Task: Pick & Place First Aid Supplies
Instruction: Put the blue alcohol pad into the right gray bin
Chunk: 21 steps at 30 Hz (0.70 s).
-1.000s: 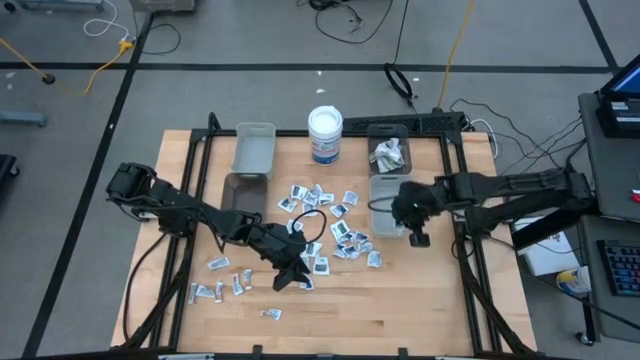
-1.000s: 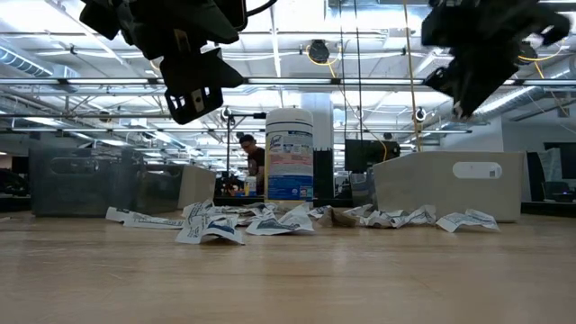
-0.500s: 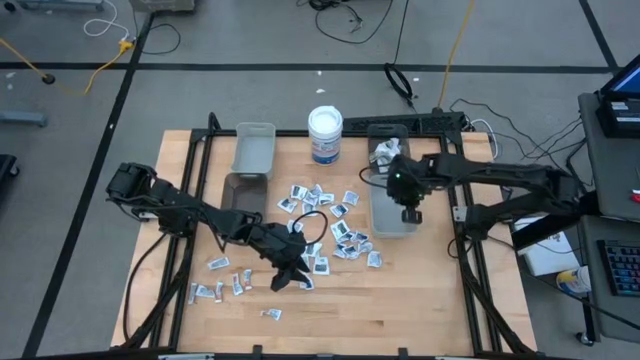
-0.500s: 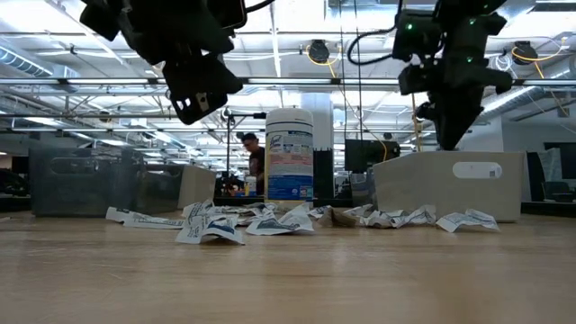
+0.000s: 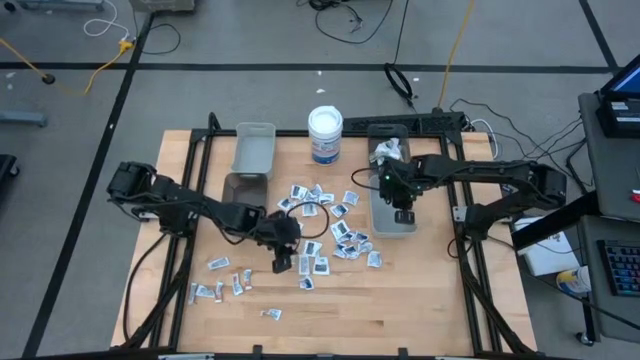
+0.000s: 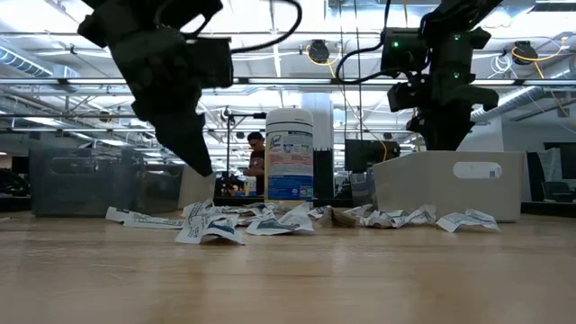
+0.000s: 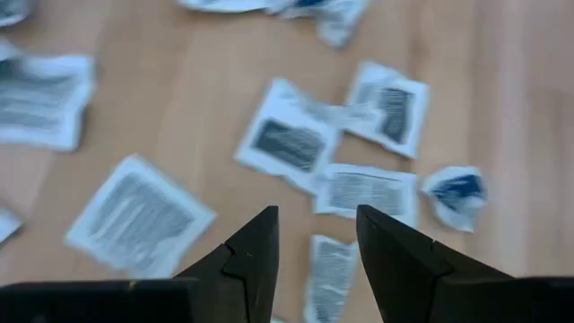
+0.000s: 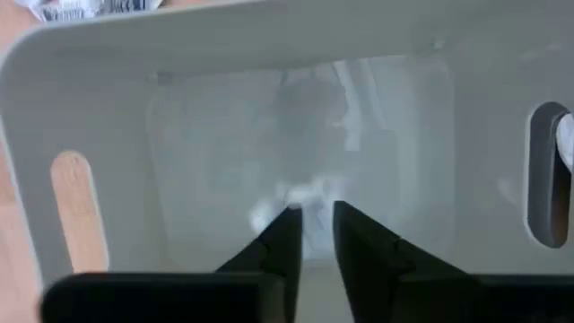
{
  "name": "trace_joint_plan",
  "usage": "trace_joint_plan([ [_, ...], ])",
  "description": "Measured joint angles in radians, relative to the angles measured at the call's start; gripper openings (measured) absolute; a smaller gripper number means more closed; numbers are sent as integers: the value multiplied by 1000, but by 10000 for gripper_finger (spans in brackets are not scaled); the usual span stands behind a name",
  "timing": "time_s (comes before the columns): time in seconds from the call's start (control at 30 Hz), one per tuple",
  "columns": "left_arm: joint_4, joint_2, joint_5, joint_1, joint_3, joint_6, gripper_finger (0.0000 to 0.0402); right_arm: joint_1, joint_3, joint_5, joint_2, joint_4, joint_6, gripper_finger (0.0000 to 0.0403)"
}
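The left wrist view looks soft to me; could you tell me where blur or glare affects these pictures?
Left wrist view: the packets on the wood are smeared, while the left gripper stays crisp. Right wrist view: the grey bin interior is hazy, with a pale blur between the fingers. Low view: bright ceiling lights leave both arms as dark silhouettes.

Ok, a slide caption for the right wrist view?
Right gripper, fingers slightly parted, pointing down into a grey bin with something pale lying at its bottom.

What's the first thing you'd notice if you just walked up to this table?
A scatter of little white packets litters the middle of the wooden table. The left pincer hangs open just above them, while the right pincer pokes down into a grey bin. A white tub stands behind.
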Motion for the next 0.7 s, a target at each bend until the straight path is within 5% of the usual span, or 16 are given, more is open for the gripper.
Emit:
trace_joint_plan([
  [0.37,-20,0,26,31,0,-47,154,0,0,-2,-14,-4,8,197],
  [0.7,-15,0,171,23,0,-557,154,1,0,2,-13,-7,-32,211],
])
